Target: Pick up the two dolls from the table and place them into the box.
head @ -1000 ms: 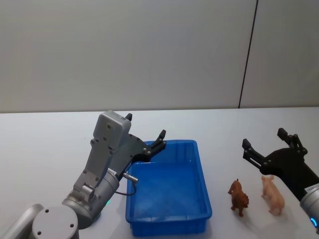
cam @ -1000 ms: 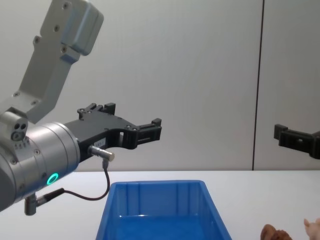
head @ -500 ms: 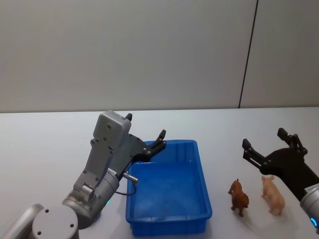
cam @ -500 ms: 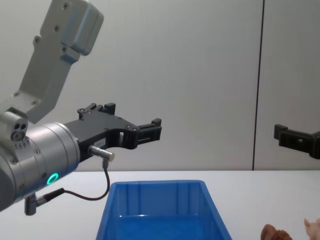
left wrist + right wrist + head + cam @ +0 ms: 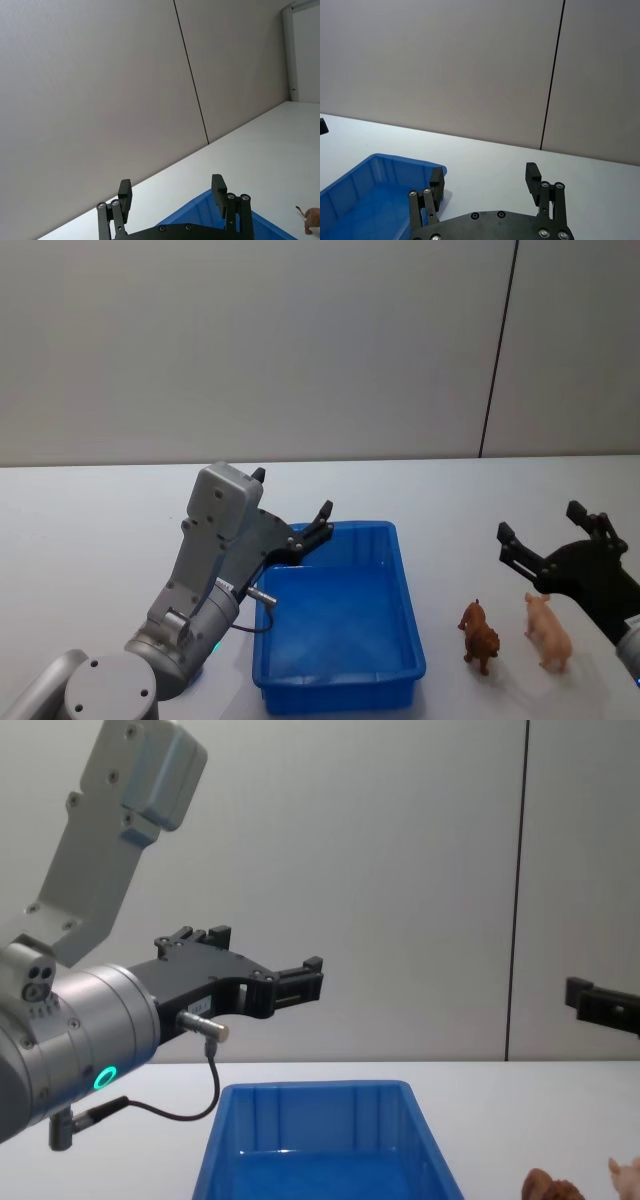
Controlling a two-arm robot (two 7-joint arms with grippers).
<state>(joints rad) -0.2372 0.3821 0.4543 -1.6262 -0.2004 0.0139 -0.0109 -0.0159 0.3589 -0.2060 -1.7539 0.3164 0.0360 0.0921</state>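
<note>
The reddish-brown doll (image 5: 479,634) and the pale pink doll (image 5: 547,631) stand side by side on the white table (image 5: 90,540), right of the blue box (image 5: 408,592). My right gripper (image 5: 540,522) hovers open just behind and above the dolls, holding nothing. Over the box's far left corner my left gripper (image 5: 291,491) hangs open and empty. In the chest view the dolls peek in at the bottom right, brown (image 5: 553,1186) and pink (image 5: 628,1175), with the box rim (image 5: 310,1088) below the left gripper (image 5: 268,958). The right wrist view shows the right gripper (image 5: 485,174) and the box (image 5: 365,180).
A plain grey wall with a dark vertical seam (image 5: 497,350) stands behind the table. White tabletop stretches to the left of the box and behind it. The box holds nothing that I can see.
My right gripper has shifted slightly to the right and a little nearer, still open. The left arm, the box and both dolls have not moved.
</note>
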